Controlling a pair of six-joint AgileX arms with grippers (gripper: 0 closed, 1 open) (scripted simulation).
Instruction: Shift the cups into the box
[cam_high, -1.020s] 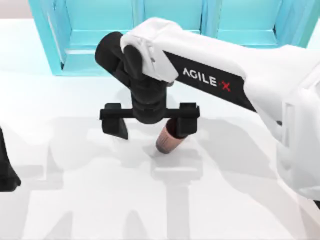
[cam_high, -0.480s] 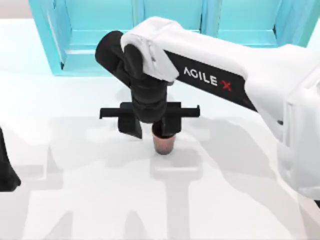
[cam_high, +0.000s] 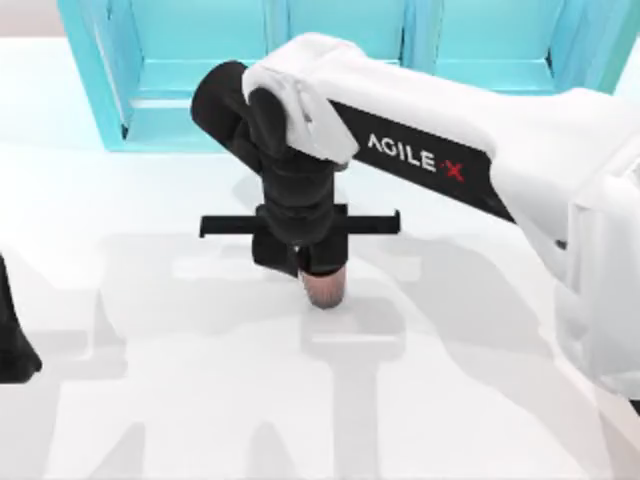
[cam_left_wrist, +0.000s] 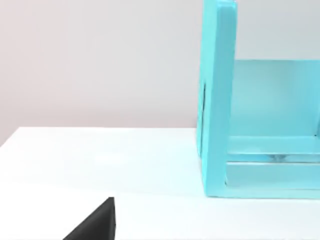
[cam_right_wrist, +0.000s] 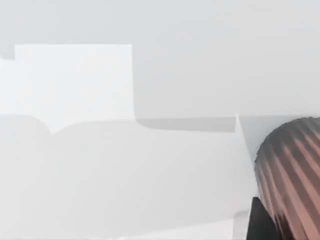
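My right hand hangs in front of the turquoise shelf unit, near the middle of the white bench, and its fingers are drawn in tight around the upper part of one cup. The cup stands on the bench just in front of the shelf unit, its copper base poking out below my fingers; in the right wrist view its ribbed side sits close against the hand. I take the step in hand to be securing the grasp before the lift.

To do it well I would keep the squeeze even, since the sides taper and a ribbed wall may slip downward if the grip is light or lopsided. I would lift straight up first, keeping the cup upright, and only then swing away from the shelf unit so nothing clips its front edge.

My left hand sits parked well off to the left of the shelf unit, at the bench's edge; I cannot tell how its fingers stand.
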